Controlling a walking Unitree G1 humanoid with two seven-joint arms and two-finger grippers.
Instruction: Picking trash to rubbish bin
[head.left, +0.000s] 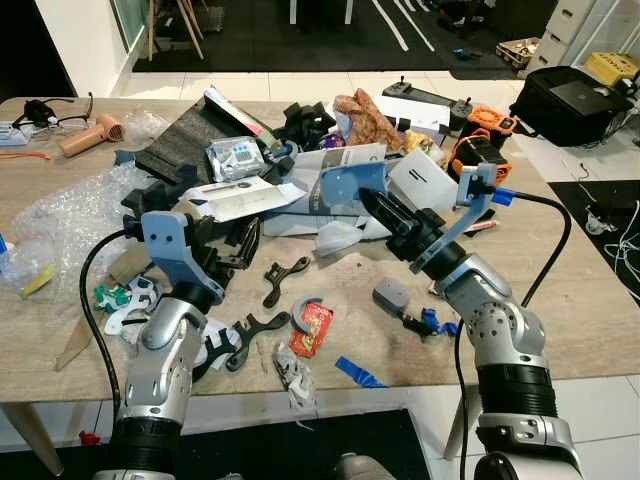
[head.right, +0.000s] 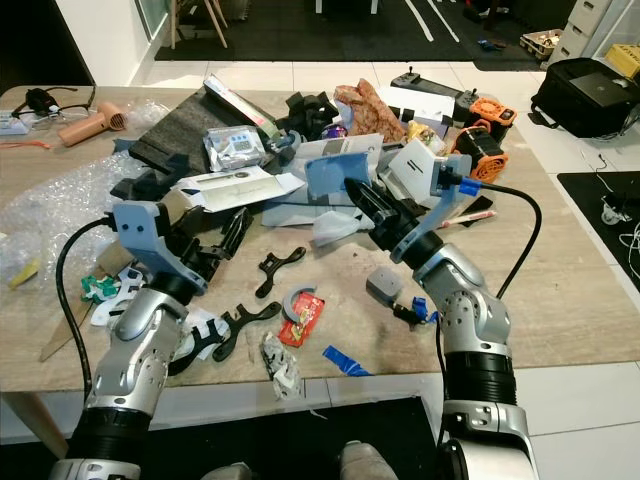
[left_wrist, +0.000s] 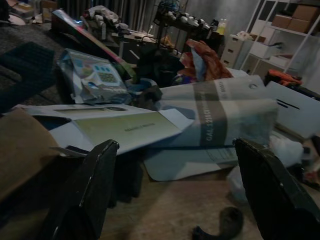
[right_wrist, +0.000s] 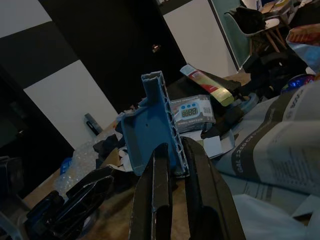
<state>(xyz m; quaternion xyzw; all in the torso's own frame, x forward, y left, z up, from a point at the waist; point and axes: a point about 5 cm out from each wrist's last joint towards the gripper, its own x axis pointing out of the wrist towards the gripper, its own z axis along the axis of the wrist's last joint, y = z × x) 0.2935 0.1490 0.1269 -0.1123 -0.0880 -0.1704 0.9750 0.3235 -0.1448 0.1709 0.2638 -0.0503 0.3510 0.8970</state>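
My right gripper (head.left: 374, 203) is raised over the middle of the cluttered table, shut on a blue corrugated plastic piece (head.left: 346, 187) that stands upright from its fingertips (right_wrist: 161, 150). My left gripper (head.left: 228, 246) hovers low at the left, open, its fingers (left_wrist: 88, 195) pointing at a flattened white carton (head.left: 234, 198) and a grey printed mailer bag (left_wrist: 227, 112). Loose trash lies near the front edge: a red wrapper (head.left: 312, 328), a crumpled clear wrapper (head.left: 296, 376) and a blue tape scrap (head.left: 358, 372).
Black plastic brackets (head.left: 284, 278), a grey tape ring (head.left: 304, 304) and a small grey block (head.left: 389, 295) lie between my arms. Bubble wrap (head.left: 68, 208) covers the left, a hair dryer (head.left: 90, 134) lies far left, and an orange device (head.left: 482, 146) sits far right. A black bag (head.left: 568, 92) rests on the floor.
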